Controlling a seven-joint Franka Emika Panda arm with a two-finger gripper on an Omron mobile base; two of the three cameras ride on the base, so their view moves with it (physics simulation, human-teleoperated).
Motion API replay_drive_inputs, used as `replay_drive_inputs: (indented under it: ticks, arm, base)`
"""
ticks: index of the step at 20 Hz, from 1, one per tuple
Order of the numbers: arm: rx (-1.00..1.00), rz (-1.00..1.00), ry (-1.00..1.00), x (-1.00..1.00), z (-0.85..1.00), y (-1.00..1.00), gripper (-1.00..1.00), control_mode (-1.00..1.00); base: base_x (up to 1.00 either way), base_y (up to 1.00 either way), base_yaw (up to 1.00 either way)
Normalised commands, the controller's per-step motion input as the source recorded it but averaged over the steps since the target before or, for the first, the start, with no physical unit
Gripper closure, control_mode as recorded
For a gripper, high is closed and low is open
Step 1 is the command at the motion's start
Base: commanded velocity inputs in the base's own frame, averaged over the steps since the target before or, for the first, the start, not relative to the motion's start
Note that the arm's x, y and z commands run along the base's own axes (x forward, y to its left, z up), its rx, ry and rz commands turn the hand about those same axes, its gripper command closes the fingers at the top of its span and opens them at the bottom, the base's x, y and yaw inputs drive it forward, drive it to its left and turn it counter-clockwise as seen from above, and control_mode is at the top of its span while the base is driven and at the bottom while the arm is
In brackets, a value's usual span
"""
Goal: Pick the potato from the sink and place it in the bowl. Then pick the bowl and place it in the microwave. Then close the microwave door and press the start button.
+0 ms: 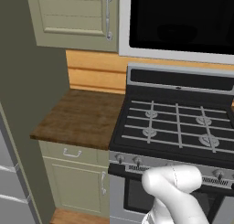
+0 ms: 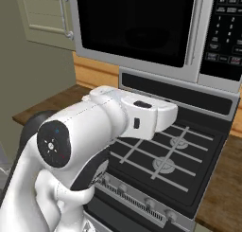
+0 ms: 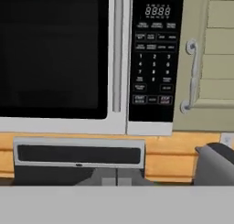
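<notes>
Above the black gas stove (image 1: 176, 127) hangs the microwave (image 2: 156, 32), and its door (image 3: 55, 58) lies flush with the black front, its dark window showing nothing clear of the inside. From the hand view the door's long vertical silver bar handle (image 3: 118, 49) stands just left of the black control panel (image 3: 154, 54), which carries a digital display at the top and rows of small buttons below it. The end effector looks straight at this front from a short way off and touches none of it. Its fingertips cannot be made out at the bottom of the hand view, so how far open it stands, and whether it holds anything, cannot be told.

To the right of the panel in the hand view is an olive cabinet door (image 3: 215, 58) with a curved silver pull (image 3: 192, 77), and below the microwave run the stove's back panel (image 3: 78, 154) and a strip of wooden wall. A dark grey object (image 3: 215, 166) stands at the lower right edge; what it is cannot be told.

In the right base view the white arm (image 2: 94, 131) rises from the lower left, bends at a big rounded joint and stretches level over the burners toward the microwave. In the left base view its elbow (image 1: 173, 184) sits low in front of the stove's knobs. A brown wooden countertop (image 1: 80, 115) lies left of the stove, above olive drawers.
</notes>
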Motion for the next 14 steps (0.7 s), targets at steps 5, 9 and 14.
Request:
replay_drive_inputs:
  ticks: [5, 9, 14]
  arm:
    - [0.03, 0.0, -0.28, 0.33, 0.0, -0.29, 1.0, -1.0]
    - [0.02, 0.0, -0.01, 0.3, 0.0, -0.31, 1.0, -1.0]
    - [0.0, 0.0, 0.02, 0.41, 0.0, -0.33, 1.0, -1.0]
  base:
    - [0.0, 0.0, 0.0]
    - [0.0, 0.0, 0.0]
    - [0.0, 0.0, 0.0]
